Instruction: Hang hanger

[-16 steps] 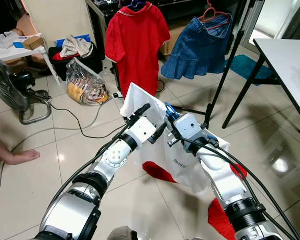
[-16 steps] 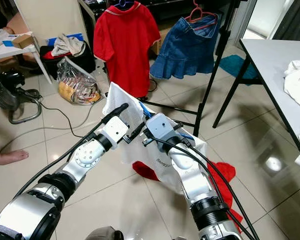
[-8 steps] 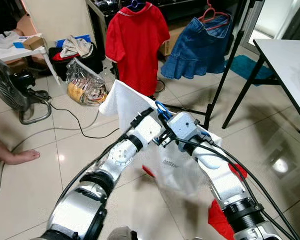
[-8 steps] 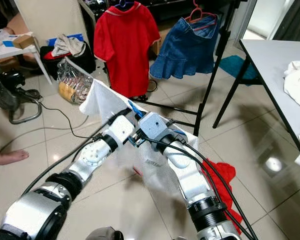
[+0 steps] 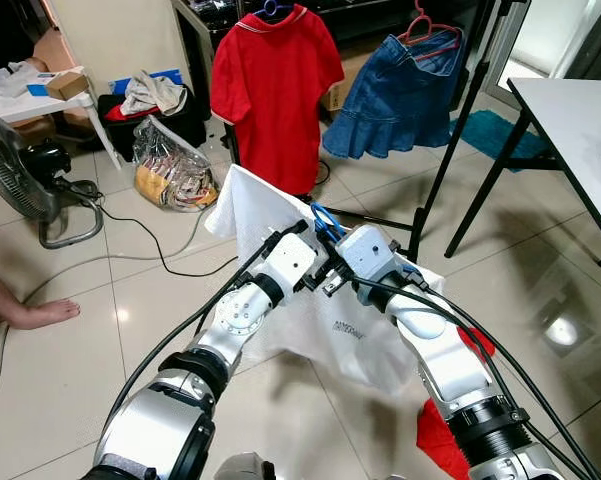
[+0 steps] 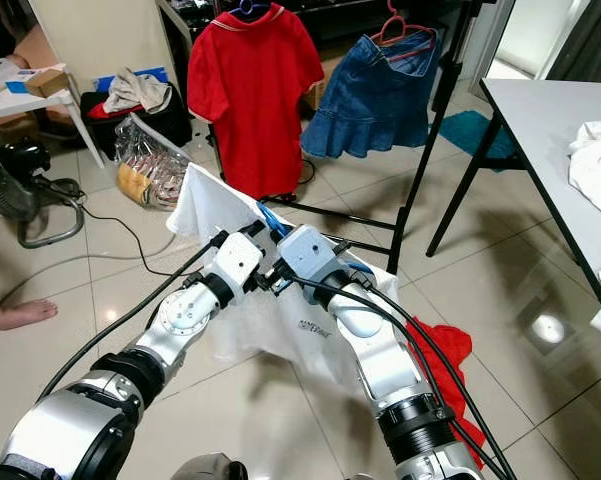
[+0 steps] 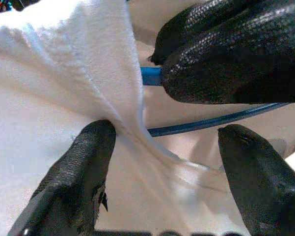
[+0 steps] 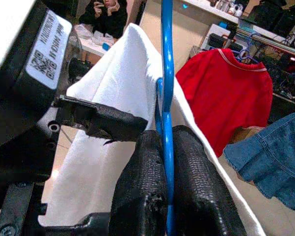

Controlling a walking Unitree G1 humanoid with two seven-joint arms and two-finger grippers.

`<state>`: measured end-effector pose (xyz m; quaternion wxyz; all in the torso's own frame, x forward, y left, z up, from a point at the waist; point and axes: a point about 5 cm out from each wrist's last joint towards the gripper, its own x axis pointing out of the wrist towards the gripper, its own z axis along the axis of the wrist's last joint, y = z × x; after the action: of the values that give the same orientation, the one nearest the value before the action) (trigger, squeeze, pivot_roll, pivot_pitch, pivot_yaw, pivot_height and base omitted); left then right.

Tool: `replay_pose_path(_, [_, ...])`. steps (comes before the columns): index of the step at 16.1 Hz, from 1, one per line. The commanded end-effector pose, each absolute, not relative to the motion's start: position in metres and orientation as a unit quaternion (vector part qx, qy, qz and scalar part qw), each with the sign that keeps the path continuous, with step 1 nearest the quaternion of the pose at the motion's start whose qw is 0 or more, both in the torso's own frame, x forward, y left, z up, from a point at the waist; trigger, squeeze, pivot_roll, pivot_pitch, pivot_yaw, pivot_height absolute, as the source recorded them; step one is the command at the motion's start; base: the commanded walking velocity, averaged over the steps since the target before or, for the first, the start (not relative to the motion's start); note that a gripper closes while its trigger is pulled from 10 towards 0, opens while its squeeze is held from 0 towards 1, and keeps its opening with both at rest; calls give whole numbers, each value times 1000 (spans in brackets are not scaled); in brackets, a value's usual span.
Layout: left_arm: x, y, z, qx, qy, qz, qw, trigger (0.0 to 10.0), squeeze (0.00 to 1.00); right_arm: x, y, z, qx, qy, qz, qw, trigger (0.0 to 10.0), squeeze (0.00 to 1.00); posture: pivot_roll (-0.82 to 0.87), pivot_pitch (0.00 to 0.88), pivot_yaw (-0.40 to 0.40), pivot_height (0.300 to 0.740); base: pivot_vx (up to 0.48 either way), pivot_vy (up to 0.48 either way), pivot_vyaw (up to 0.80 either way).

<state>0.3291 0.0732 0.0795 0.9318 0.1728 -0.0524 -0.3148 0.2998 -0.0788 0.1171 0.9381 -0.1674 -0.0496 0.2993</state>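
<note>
Left eye view: blue hanger (image 5: 325, 219) raised over the floor before the rack, white shirt (image 5: 280, 300) draped on it, between both claws. Judged light, wire stiff, cloth soft; best held at the neck wire.

Left wrist view: left claw (image 7: 162, 147) spread wide, cloth ridge between its fingers.

Right wrist view: right claw (image 8: 168, 162) clamped on the hanger's upright wire; red shirt (image 8: 226, 93) hanging beyond.

Tiled floor (image 5: 100, 300): fan (image 5: 20, 170), cable (image 5: 150, 240) (black), red cloth (image 5: 435, 430).
</note>
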Motion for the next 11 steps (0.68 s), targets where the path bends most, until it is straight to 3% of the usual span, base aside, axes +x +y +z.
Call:
replay_pose_path(1, [330,74,80,180,-51,-319,929,0,0,301,-77,127,-154,-71,300,939,10000,0,79,0,47,740,0,0,0])
replay_pose_path(6, [322,78,73,166,-57,-316,932,0,0,305,-89,124,-141,-58,270,951,10000,0,76,0,41,740,0,0,0])
replay_pose_path(11, [330,94,80,149,-69,-251,954,0,0,304,-93,123,-132,-57,266,953,10000,0,74,0,34,740,0,0,0])
